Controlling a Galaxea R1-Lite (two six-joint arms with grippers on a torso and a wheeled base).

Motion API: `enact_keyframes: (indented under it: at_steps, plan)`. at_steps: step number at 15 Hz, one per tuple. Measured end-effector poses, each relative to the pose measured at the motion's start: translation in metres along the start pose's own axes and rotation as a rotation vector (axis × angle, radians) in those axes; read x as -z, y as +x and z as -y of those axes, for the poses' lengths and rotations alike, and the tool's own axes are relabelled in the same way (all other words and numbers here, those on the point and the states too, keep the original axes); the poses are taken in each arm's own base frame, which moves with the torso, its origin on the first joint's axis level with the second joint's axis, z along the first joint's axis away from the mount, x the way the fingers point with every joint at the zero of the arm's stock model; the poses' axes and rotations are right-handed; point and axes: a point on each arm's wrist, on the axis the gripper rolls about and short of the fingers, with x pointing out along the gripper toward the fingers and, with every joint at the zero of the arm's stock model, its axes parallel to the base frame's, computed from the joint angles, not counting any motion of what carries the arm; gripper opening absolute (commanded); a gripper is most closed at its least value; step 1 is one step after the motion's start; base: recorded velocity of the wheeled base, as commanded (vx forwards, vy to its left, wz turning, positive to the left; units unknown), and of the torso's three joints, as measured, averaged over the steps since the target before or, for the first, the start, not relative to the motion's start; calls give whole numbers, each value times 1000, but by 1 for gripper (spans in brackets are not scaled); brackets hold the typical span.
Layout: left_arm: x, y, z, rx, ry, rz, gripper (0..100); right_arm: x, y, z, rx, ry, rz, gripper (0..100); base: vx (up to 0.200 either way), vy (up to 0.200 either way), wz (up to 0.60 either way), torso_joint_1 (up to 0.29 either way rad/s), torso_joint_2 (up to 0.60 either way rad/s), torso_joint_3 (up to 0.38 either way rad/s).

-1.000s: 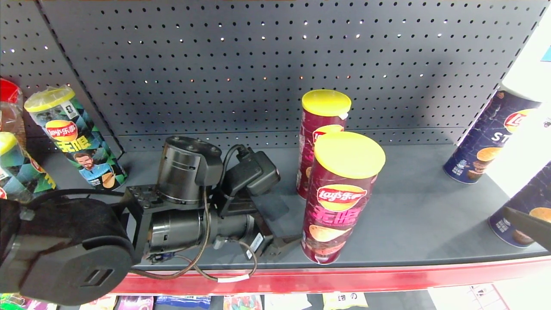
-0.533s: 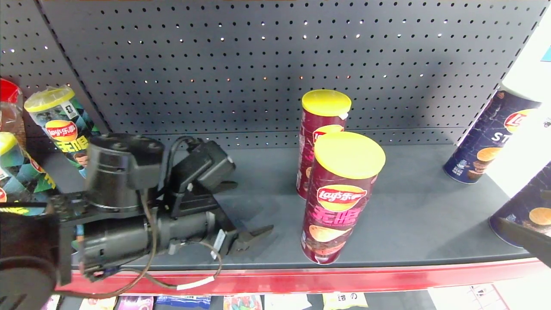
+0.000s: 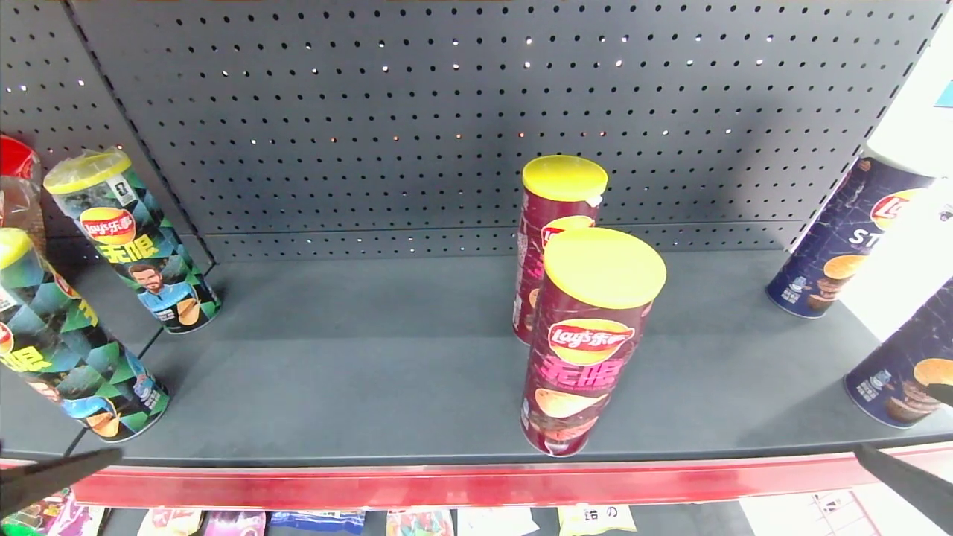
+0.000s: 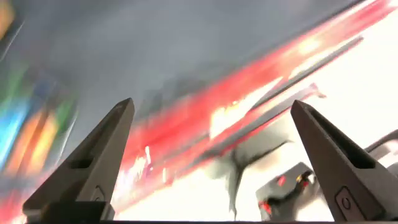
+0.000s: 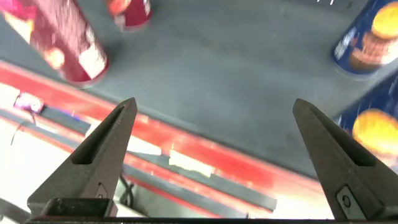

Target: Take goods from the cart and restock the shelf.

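Head view, listed near to far.

1. Left gripper (image 4: 211, 106): low, before the red lip (image 3: 476, 484) of the shelf (image 3: 357, 372). Jaws spread wide, holding nothing.
2. Right gripper (image 5: 214, 102): low at the lip's opposite end. Jaws wide, empty.
3. Front maroon can (image 3: 592, 342): upright near the lip, long axis vertical. It lies beyond the right gripper's jaws and off to one side, nearer that arm than the left.
4. Rear maroon can (image 3: 562, 216): upright, just behind the front one.
5. Green cans (image 3: 123, 238), leftward; blue cans (image 3: 849, 231), rightward.
6. Pegboard (image 3: 417, 134): back wall.

Judgement: the open floor left of the maroon pair suits the next can from the cart.
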Motion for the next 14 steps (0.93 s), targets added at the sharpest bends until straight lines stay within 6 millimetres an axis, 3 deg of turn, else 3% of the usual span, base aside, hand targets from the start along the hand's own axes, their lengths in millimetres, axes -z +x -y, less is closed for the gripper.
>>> enact_keyframes:
  at_steps: [3,5,9,14]
  plan:
    - [42,-41,4,-192,-102,-22,100,10,-14,0,3,-1,-33,100,0,0,0,0,0,0]
    - [64,-56,13,-332,-181,-1,100,10,-24,2,28,1,-28,100,0,0,0,0,0,0]
    - [96,-57,31,-510,-267,71,100,17,-43,3,100,19,-40,100,0,0,0,0,0,0]
    - [100,-43,29,-455,-216,275,100,23,-58,3,289,110,-17,100,0,0,0,0,0,0]
